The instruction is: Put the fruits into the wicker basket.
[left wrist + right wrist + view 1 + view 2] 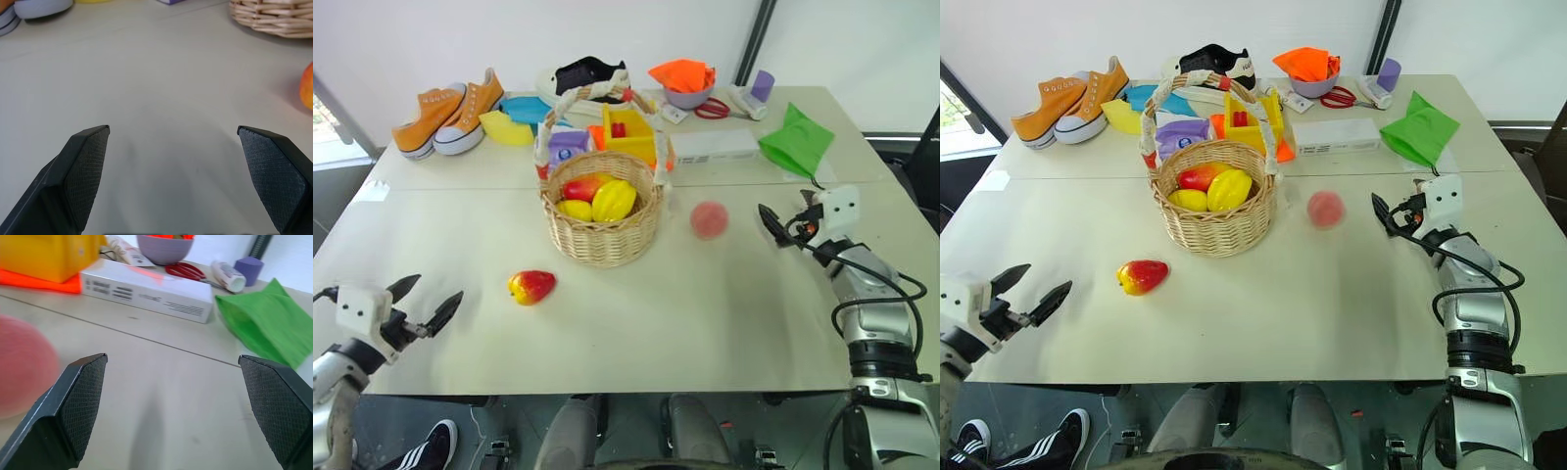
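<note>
Surface: pale cream surface [636, 313], cluttered along its far edge.
Basket: round tan woven wicker basket [603, 235] at centre, holding yellow and red-yellow toy fruits [597, 198].
Loose fruits: red-and-yellow mango shape [531, 286] near the basket; blurred round pink peach [709, 219] beside it.
Left end effector [423, 305]: released, empty.
Right end effector [777, 226]: released, empty, near the peach.

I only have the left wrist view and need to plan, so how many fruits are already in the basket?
Observer: Three sit in the basket: a red-yellow one and two yellow ones.
Operator: What is still out?
Observer: A mango near the left gripper, and a peach right of the basket.
Operator: Is the right gripper holding anything?
Observer: No, the right gripper is open, with the peach beside it.
</note>
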`<action>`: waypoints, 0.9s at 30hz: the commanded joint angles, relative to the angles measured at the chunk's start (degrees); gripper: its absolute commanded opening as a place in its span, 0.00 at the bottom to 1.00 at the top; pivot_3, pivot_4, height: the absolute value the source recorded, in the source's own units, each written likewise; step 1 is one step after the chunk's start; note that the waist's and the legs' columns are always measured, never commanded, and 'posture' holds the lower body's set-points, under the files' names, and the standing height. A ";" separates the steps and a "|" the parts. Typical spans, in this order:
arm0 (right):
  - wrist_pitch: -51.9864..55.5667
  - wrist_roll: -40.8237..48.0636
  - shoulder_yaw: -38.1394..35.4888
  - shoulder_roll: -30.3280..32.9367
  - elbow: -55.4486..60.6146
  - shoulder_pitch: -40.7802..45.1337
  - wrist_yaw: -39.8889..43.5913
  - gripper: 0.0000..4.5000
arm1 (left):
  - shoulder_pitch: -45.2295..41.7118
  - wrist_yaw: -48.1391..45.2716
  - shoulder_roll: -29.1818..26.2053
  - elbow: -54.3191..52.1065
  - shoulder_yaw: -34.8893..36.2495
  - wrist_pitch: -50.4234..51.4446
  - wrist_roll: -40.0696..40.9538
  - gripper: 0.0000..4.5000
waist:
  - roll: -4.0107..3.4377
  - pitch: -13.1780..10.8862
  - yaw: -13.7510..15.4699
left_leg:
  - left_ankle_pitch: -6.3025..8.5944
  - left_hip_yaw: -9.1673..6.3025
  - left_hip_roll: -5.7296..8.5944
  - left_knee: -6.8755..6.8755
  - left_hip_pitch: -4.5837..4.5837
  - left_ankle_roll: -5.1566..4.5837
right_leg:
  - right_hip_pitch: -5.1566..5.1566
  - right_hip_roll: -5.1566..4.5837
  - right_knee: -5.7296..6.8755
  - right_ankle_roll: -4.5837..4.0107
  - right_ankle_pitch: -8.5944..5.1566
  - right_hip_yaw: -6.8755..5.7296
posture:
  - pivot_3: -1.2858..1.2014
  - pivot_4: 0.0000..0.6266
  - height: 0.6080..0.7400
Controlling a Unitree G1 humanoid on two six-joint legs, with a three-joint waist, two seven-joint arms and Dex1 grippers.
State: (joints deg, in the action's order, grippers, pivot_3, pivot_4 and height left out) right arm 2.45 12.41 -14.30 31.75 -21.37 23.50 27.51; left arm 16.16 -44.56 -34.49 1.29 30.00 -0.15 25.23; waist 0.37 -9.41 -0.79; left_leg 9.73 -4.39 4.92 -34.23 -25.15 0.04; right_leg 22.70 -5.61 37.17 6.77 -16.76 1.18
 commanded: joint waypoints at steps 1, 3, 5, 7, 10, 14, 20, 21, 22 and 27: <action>-3.19 -0.94 -0.50 0.11 -1.70 2.06 -0.89 0.99 | 0.39 -0.20 1.21 -2.74 1.43 -2.78 1.32 1.00 | 0.00 0.00 0.08 | 0.00 0.00 0.00 0.00 0.00 0.00 | -0.02 0.00 0.00 0.00 0.00 -0.01 | 0.52 0.24 1.00; -3.39 -0.81 -0.37 -0.08 -2.37 2.38 -0.79 0.99 | 0.22 0.15 1.48 -3.09 1.41 -3.21 0.99 1.00 | 0.01 0.00 0.09 | 0.00 0.00 0.00 0.00 0.00 -0.01 | -0.03 0.00 -0.01 0.00 0.00 -0.02 | 0.52 0.24 1.00; -3.65 -0.79 -0.21 -0.18 -2.73 2.64 -0.56 0.99 | 0.10 0.94 1.48 -3.40 1.25 -3.21 0.23 1.00 | 0.00 0.00 0.06 | -0.02 0.00 0.00 0.00 0.00 -0.03 | -0.04 0.00 0.00 0.00 0.00 -0.01 | 0.52 0.24 1.00; -3.91 -0.93 -0.03 -0.19 -2.91 2.86 -0.46 0.99 | 0.10 1.45 1.38 -3.80 1.09 -2.56 0.07 1.00 | 0.00 0.00 0.02 | -0.03 0.00 0.00 0.00 0.00 -0.04 | -0.05 0.01 0.00 0.00 0.00 -0.01 | 0.52 0.24 1.00; -3.93 -0.95 0.28 -0.24 -3.15 3.13 -0.35 0.99 | -0.19 1.09 1.06 -4.12 1.09 -1.71 1.00 1.00 | 0.00 0.00 -0.12 | -0.03 0.00 0.00 0.00 0.00 -0.05 | -0.04 0.02 0.01 0.01 0.00 0.00 | 0.52 0.24 1.00; -3.81 -0.74 0.36 -0.48 -2.75 2.95 -0.30 0.99 | -1.00 -1.04 0.99 -3.72 1.07 -2.56 2.29 1.00 | -0.01 0.00 -0.06 | -0.03 0.00 -0.02 0.00 0.00 -0.05 | -0.04 0.04 0.02 0.00 0.00 -0.01 | 0.52 0.24 1.00; -3.50 -0.43 -0.08 -0.45 -1.77 2.10 -0.28 0.99 | -2.15 -2.35 0.92 -3.69 1.36 -2.99 3.07 1.00 | -0.01 0.01 -0.02 | -0.03 0.00 -0.01 0.00 0.01 -0.05 | -0.04 0.03 0.02 0.01 0.00 -0.01 | 0.52 0.24 1.00; -3.46 -0.38 -0.14 -0.40 -1.58 1.89 -0.21 0.99 | -2.33 -2.32 0.87 -3.62 1.28 -2.78 3.08 1.00 | -0.01 0.00 -0.03 | -0.03 0.00 -0.01 0.00 0.00 -0.05 | -0.04 0.03 0.02 0.01 0.00 -0.01 | 0.52 0.24 1.00; -3.38 -0.37 -0.15 -0.40 -1.38 1.76 -0.22 0.99 | -2.50 -2.38 0.79 -3.48 1.26 -2.66 3.12 1.00 | -0.01 0.00 -0.03 | -0.03 0.00 -0.02 0.00 0.00 -0.05 | -0.04 0.03 0.02 0.01 0.00 -0.01 | 0.52 0.24 1.00; -2.42 1.00 -0.46 -0.37 0.94 1.27 0.90 0.99 | -4.06 -2.94 0.61 -3.43 1.43 -2.15 4.15 1.00 | -0.01 0.00 -0.06 | -0.03 0.00 -0.01 0.00 0.01 -0.05 | -0.04 0.03 0.02 0.01 0.00 0.00 | 0.52 0.24 1.00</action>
State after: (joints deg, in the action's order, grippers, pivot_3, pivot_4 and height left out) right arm 0.19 12.02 -13.55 31.07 -23.67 24.60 27.79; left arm 12.59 -47.30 -33.08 -1.18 30.09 -1.99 27.93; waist 0.36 -9.40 -0.85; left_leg 9.69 -4.39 4.90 -34.24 -25.14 -0.02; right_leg 22.66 -5.58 37.19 6.78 -16.75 1.17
